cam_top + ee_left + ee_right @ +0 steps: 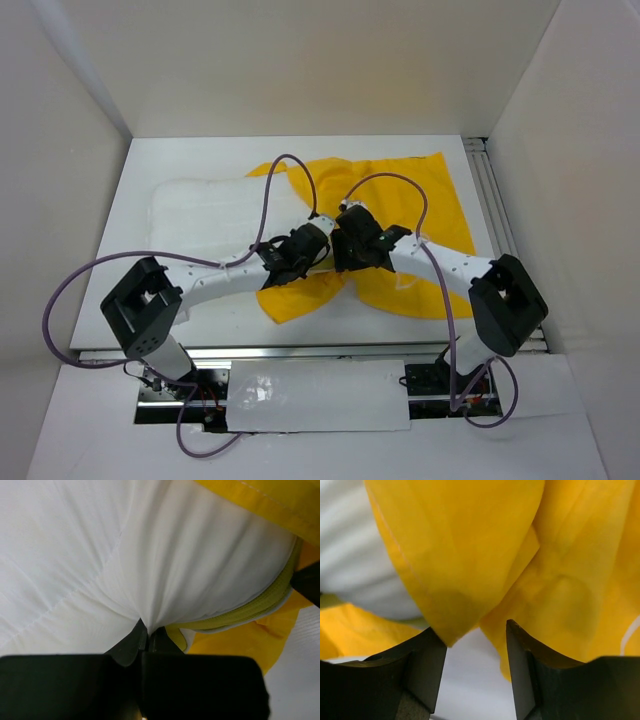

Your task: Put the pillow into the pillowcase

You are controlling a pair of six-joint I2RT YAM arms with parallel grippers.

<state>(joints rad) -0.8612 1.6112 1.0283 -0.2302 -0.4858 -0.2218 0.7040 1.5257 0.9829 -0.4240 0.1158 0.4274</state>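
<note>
Top view: pillow (200,215) end toward tabletop (400,330) centre hidden beneath pillowcase (420,190). Wrist views: both fabrics cut off at frame edges.

No legible text or markings

The puffy white pillow (205,215) lies flat on the left, its right corner edged by a pale yellow-green seam (the cloth there is gathered into a tight crease), and the thin, bright yellow pillowcase (410,190) lies crumpled on the right, lapping over that corner.
</note>
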